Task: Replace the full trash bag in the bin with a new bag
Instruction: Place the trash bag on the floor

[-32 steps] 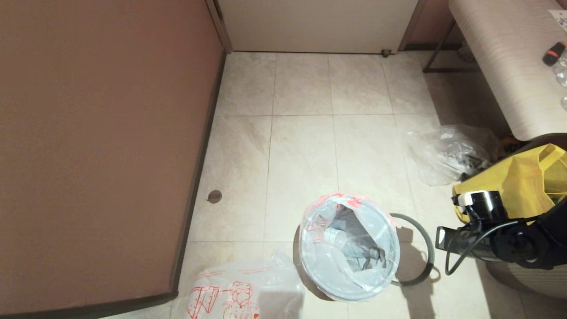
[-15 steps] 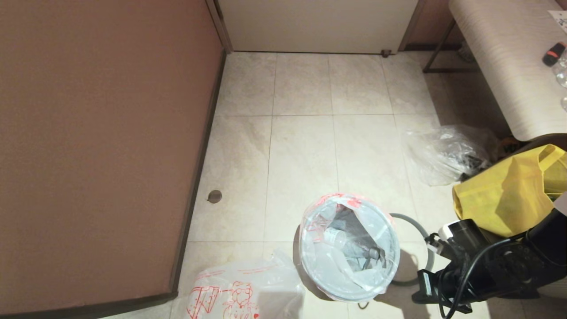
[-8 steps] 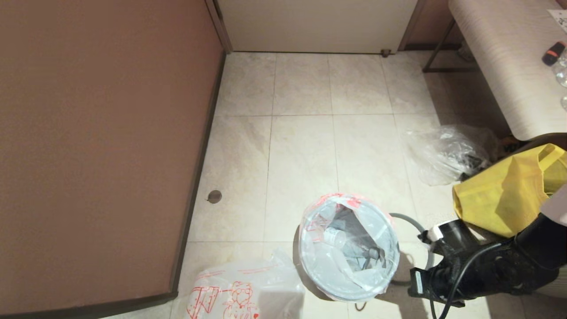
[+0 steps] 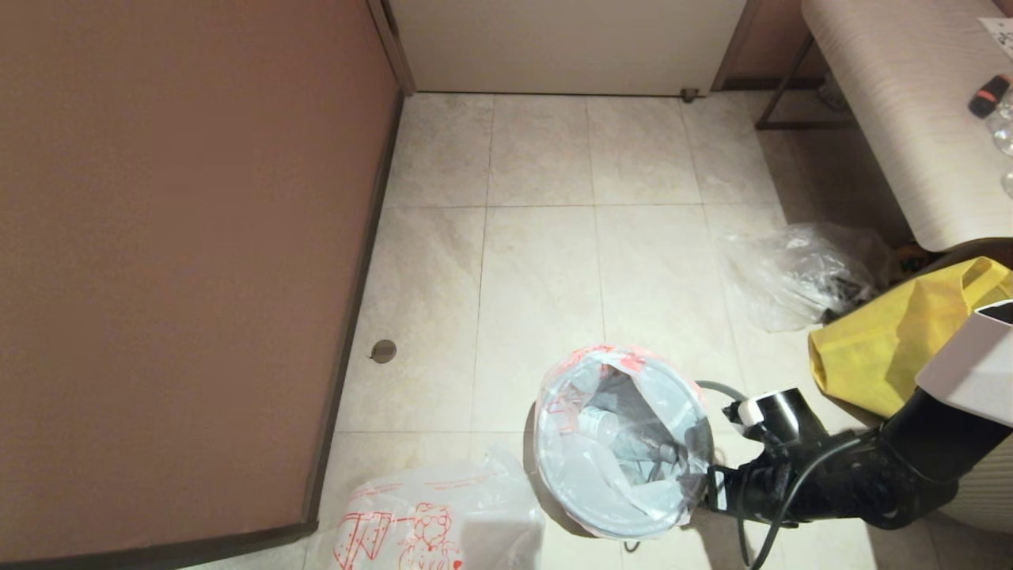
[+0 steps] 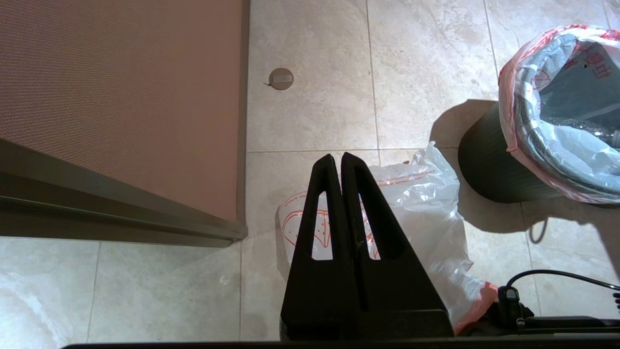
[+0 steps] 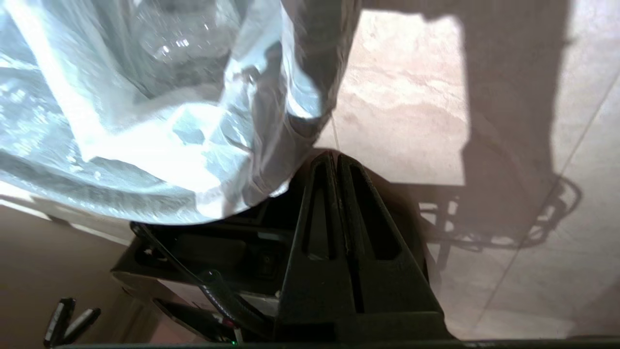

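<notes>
Since the earlier frames the right claw (image 4: 707,484) has swung in from beside the yellow tote (image 4: 894,356) to the right side of the bin (image 4: 625,518), low over the floor. Its fingers (image 6: 334,203) are pressed together with nothing between them, tips just under the overhanging edge of the full bag (image 6: 145,121); whether they touch the plastic is hard to tell. That bag (image 4: 625,443) sits in the bin, its red-tipped edge folded over the rim, a bottle (image 4: 597,425) inside. A grey hoop (image 4: 716,388) lies on the floor behind the arm. Left of the bin, the new bag (image 4: 431,514) lies crumpled on the tiles, and the left claw (image 5: 341,160) hangs above it, clenched and empty.
</notes>
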Tool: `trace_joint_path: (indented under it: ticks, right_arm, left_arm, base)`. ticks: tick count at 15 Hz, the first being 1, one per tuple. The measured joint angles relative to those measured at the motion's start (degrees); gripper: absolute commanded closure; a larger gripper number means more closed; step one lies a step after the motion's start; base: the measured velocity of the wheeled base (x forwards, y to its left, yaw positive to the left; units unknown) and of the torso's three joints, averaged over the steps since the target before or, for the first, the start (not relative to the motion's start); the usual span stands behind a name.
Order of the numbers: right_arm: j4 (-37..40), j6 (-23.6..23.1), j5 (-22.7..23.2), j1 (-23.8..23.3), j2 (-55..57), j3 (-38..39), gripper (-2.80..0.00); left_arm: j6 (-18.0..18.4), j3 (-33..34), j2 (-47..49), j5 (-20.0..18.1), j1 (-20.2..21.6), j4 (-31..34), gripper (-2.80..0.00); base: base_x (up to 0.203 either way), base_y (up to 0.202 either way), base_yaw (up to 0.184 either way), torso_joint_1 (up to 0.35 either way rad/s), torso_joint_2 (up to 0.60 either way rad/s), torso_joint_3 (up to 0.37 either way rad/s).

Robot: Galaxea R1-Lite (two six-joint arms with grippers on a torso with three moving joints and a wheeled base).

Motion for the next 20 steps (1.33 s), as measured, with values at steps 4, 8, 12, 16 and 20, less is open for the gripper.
trace_joint_path:
  ticks: [4,8,12,16,20]
  right_arm:
    - [-4.67,3.42,0.28,0.73,-0.73,0.13,0.0]
    - [-13.52,8.11,0.26,1.58,-1.49,0.95,0.0]
    - [-19.03,8.46,0.06,1.85,-1.97,3.74,0.0]
    - [-4.21,8.46,-0.2,3.02,-1.1,3.49,0.0]
    - [-2.98,10.27,-1.32,5.46,-0.73,3.36,-2.8]
  left_arm:
    - [0.0,0.0,0.0,0.0,0.0,0.0,0.0]
    - [0.0,0.0,0.0,0.02,0.0,0.0,0.0]
    - [-0.02,0.0,0.0,-0.02,0.0,0.0,0.0]
    - [-0.03,-0.02,0.0,0.01,0.0,-0.02,0.0]
    - [-0.02,-0.02,0.0,0.0,0.0,0.0,0.0]
  base:
    - [0.0,0.0,0.0,0.0,0.0,0.0]
    - [0.0,0.0,0.0,0.0,0.0,0.0]
    - [0.0,0.0,0.0,0.0,0.0,0.0]
    - [0.0,0.0,0.0,0.0,0.0,0.0]
    - [0.0,0.0,0.0,0.0,0.0,0.0]
